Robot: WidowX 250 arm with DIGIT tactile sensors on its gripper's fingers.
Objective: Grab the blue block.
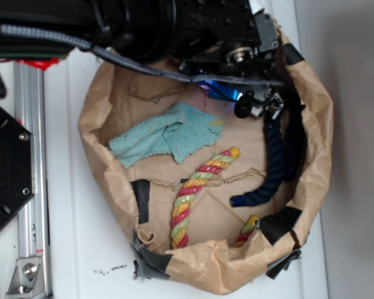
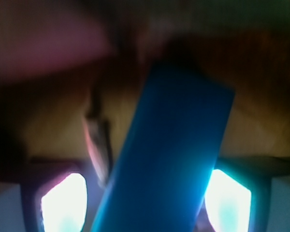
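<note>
At the far rim of the brown paper bag [image 1: 96, 106], under the black arm, the gripper [image 1: 227, 87] sits over the blue block [image 1: 221, 91], of which the exterior view shows only a small bright-blue patch beneath the black hardware; in the blurred wrist view the same block [image 2: 174, 154] fills the middle of the frame as a long flat slab, tilted, running down between the two jaws at the lower corners, but whether the jaws press on its sides or stand just off them I cannot tell. Outward from there, the dark navy rope [image 1: 275, 168] curves down the right side of the bag, the light teal cloth [image 1: 165, 138] lies crumpled left of centre, and a multicoloured twisted rope [image 1: 196, 193] stretches diagonally across the bag floor, with a second short piece [image 1: 246, 232] near the front wall. Black tape [image 1: 151, 266] patches the bag's rim. The bag rests on a white tabletop [image 1: 81, 249]. No writing or label can be read anywhere
</note>
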